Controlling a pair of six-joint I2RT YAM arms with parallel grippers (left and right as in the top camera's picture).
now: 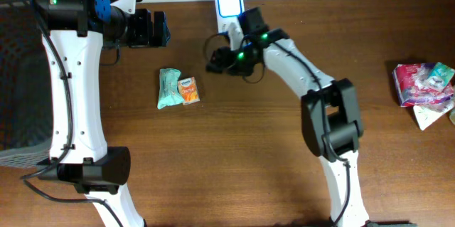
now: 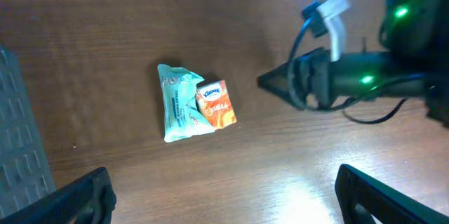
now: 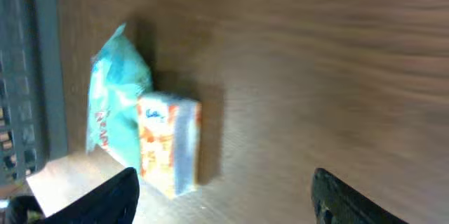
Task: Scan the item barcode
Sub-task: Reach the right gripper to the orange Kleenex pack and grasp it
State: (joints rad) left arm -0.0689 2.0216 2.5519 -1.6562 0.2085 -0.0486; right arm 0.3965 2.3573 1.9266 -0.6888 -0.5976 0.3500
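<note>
A teal packet (image 1: 168, 88) and a small orange tissue pack (image 1: 188, 90) lie side by side on the wooden table, left of centre. A white scanner (image 1: 229, 3) with a lit face stands at the back edge. My right gripper (image 1: 215, 60) hovers to the right of the two items, apart from them. In the right wrist view it (image 3: 224, 199) stands open and holds nothing, with the orange pack (image 3: 168, 150) and teal packet (image 3: 116, 108) lying ahead near its left finger. My left gripper (image 1: 160, 29) is open at the back left, above both items (image 2: 217, 103), and it (image 2: 224, 199) is empty.
A black mesh basket (image 1: 14, 77) stands along the table's left side. A pile of pink and white packets (image 1: 424, 85) lies at the far right. The right arm's cable and body (image 2: 351, 76) cross the left wrist view.
</note>
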